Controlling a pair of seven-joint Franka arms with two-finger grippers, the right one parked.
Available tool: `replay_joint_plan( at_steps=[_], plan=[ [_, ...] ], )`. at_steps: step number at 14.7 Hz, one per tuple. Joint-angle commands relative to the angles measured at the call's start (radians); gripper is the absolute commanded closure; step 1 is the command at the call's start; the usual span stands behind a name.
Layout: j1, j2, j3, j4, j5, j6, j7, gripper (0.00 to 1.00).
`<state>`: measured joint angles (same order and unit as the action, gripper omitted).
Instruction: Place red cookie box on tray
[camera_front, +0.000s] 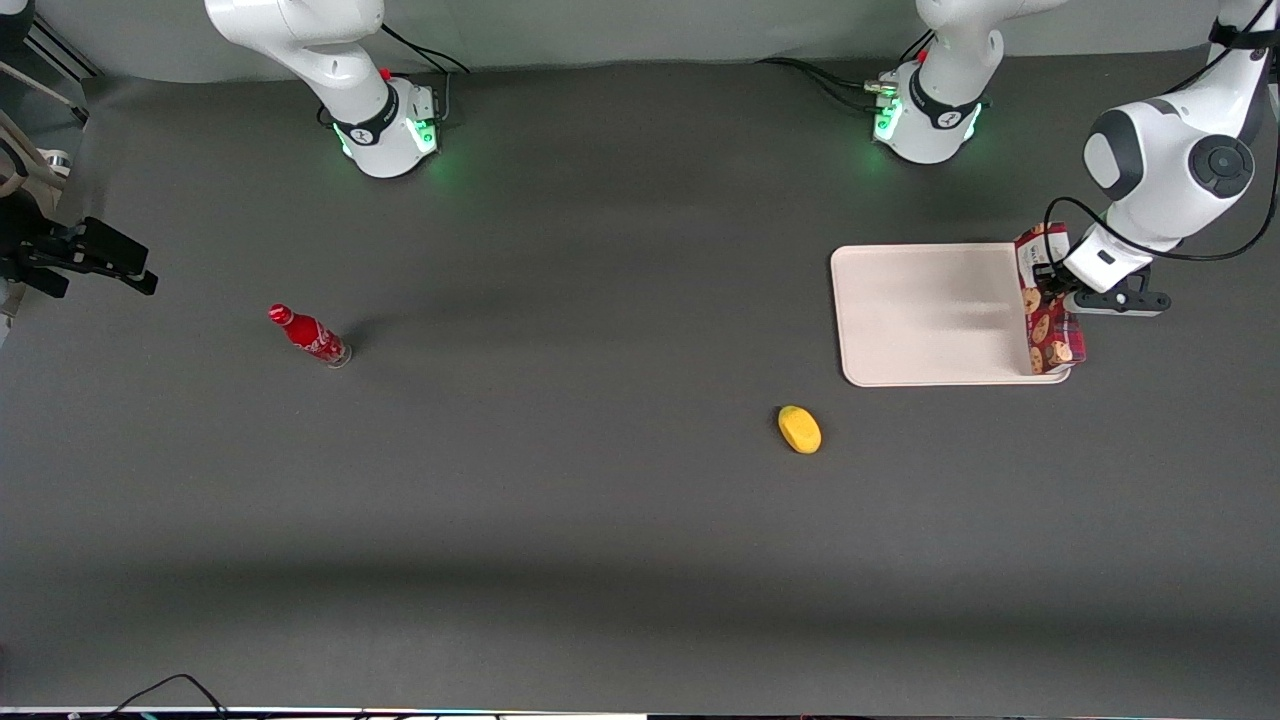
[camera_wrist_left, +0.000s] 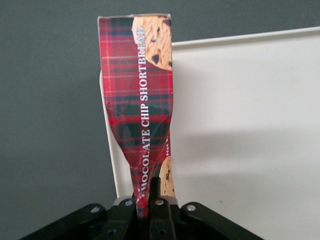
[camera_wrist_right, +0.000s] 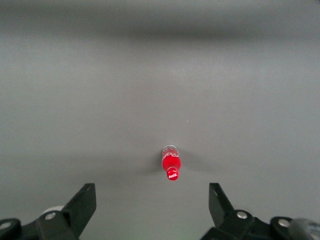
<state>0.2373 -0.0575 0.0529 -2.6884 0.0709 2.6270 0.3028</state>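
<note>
The red cookie box (camera_front: 1048, 310) is a long tartan carton printed with cookies. It stands on edge along the rim of the cream-white tray (camera_front: 920, 315) that lies toward the working arm's end of the table, part of it over the rim. My left gripper (camera_front: 1052, 285) is shut on the box near its middle. In the left wrist view the carton (camera_wrist_left: 137, 100) is squeezed thin between the fingers (camera_wrist_left: 159, 192) of the gripper (camera_wrist_left: 147, 200). It hangs over the border between the tray (camera_wrist_left: 250, 125) and the dark table.
A yellow fruit-shaped object (camera_front: 799, 429) lies on the table nearer to the front camera than the tray. A small red soda bottle (camera_front: 308, 336) stands toward the parked arm's end and also shows in the right wrist view (camera_wrist_right: 170, 166).
</note>
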Motion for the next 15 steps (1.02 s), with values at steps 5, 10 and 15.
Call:
replay_joint_plan(
  at_steps=[5, 10, 15],
  plan=[
    [0.005, 0.05, 0.002, 0.009, 0.012, 0.062, 0.019, 0.16],
    [-0.009, -0.013, -0.004, 0.071, 0.012, -0.039, 0.013, 0.0],
    [-0.101, -0.091, -0.008, 0.329, 0.0, -0.374, -0.042, 0.0]
  ],
)
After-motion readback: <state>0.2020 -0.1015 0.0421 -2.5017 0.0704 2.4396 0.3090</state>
